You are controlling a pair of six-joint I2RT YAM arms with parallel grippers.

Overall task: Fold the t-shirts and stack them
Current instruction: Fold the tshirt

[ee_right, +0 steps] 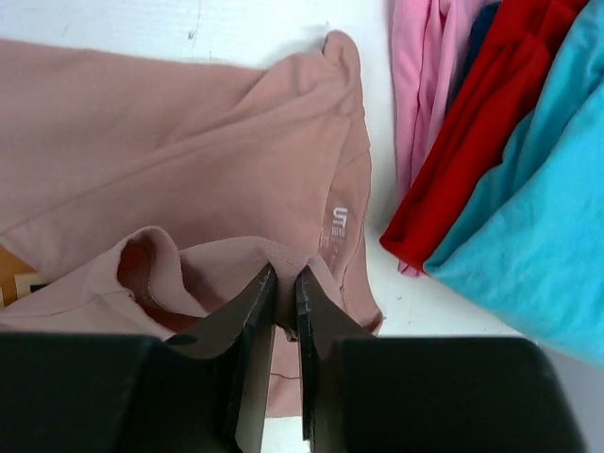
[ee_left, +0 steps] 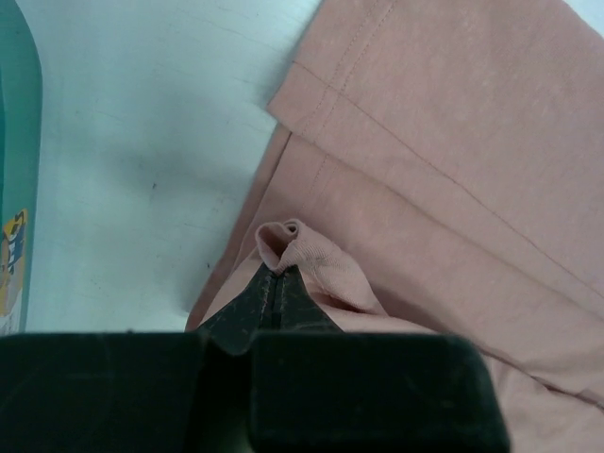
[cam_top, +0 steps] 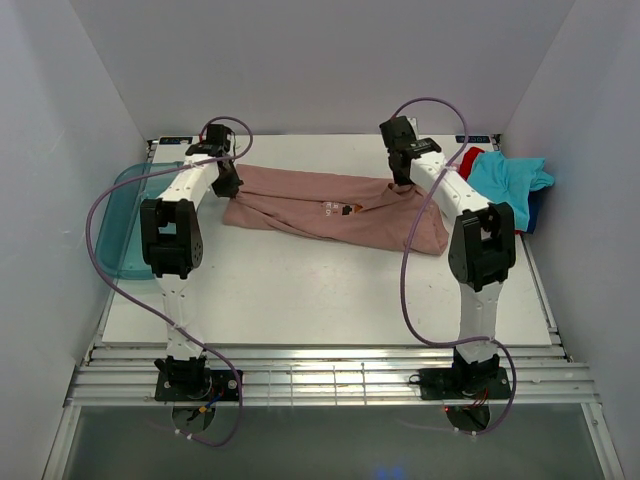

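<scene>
One dusty-pink t-shirt (cam_top: 310,205) is lying stretched crosswise over the far half of the white counter (cam_top: 330,290), partly folded along its length, with a small print (cam_top: 335,207) showing near its middle. Two tools are working on it, one at each end. The left tool (ee_left: 274,283) is sitting at the shirt's left end with its jaws pressed together, pinching a small puckered fold of the shirt's edge that is poking up just past the fingertips; the rest of the cloth is spreading away to the right of that tool, its stitched hem running across above it. The right tool (ee_right: 286,283) is sitting at the shirt's right end beside the neck opening, its jaws standing almost together and nipping a ridge of the dusty-pink cloth between them. Just right of the dusty-pink t-shirt, four more are lying heaped together: a turquoise t-shirt (ee_right: 538,208) on top, a red t-shirt (ee_right: 481,123) beside it, a pink t-shirt (ee_right: 415,66) nearest the dusty-pink one, and a dark blue t-shirt (ee_right: 477,28) peeking out between them. One translucent teal tray (cam_top: 120,225) is resting left of the dusty-pink t-shirt, apart from it.
</scene>
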